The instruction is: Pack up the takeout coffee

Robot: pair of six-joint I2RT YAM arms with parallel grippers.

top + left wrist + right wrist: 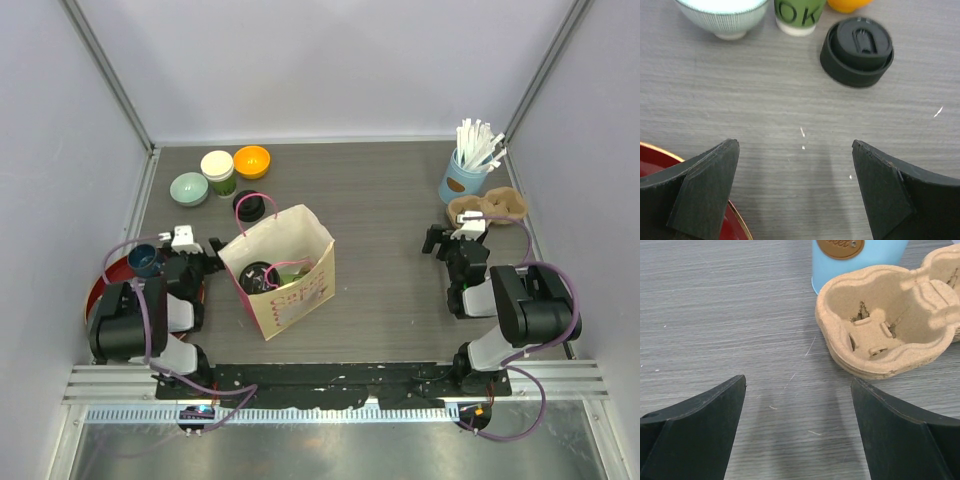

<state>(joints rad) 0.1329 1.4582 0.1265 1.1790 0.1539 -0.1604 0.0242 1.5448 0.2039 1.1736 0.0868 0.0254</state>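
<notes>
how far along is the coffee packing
Done or nearly so, it seems. Done: a dark lidded thing, likely one cup, sits inside the paper bag. In hand: nothing; left end effector and right end effector are open, empty. The green cup stands at the back, its black lid on the table beside it.

Left arm [128, 330] and right arm [530, 305] had black link housings and white lower segments. Purple cables [150, 320] ran along both. Each wrist carried a white camera block [182, 238]. Fingers of the left gripper [795, 150] and right gripper [797, 385] were matte black wedges.
</notes>
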